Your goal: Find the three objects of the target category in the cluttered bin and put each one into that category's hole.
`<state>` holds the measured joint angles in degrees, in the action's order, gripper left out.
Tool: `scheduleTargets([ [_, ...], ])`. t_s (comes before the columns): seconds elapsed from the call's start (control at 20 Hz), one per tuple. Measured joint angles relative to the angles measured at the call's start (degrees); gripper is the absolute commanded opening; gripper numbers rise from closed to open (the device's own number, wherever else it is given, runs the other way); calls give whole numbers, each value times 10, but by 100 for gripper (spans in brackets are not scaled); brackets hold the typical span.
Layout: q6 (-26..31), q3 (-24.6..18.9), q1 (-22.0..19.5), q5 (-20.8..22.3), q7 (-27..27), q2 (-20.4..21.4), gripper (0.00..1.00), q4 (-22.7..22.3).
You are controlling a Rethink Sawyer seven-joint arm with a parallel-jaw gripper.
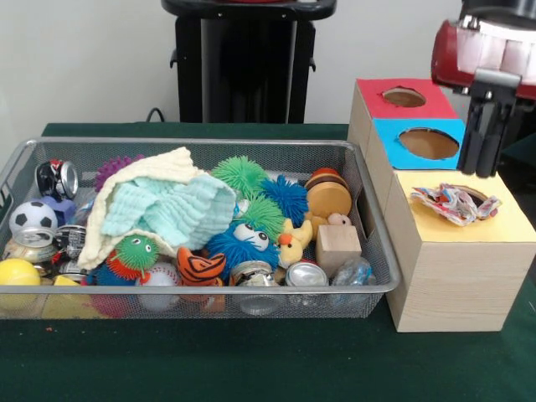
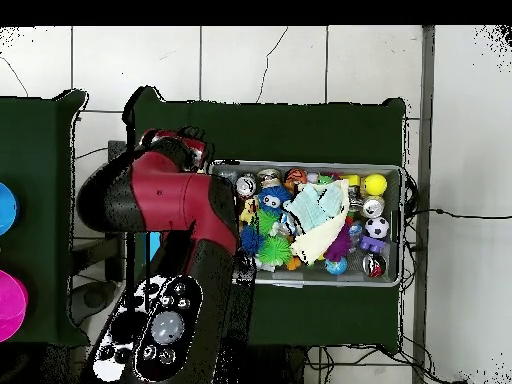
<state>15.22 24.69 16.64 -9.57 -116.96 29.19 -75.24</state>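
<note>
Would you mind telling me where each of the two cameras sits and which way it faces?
Front view: across the table, facing the robot's pedestal; it shows the wire basket, the yellow-topped box with a dotted cloth at its hole, and the end effector above.
Overhead view: above the table, looking straight down; the red arm covers the boxes.
Shared: the basket and its cream cloth and mint cloth.
</note>
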Motion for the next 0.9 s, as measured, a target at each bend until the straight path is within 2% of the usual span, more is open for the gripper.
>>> scheduleTargets([
  [0.35,-52,11,1,0,0,-42,0,-1],
  [0.9,-53,13,-1,0,0,-60,0,-19],
])
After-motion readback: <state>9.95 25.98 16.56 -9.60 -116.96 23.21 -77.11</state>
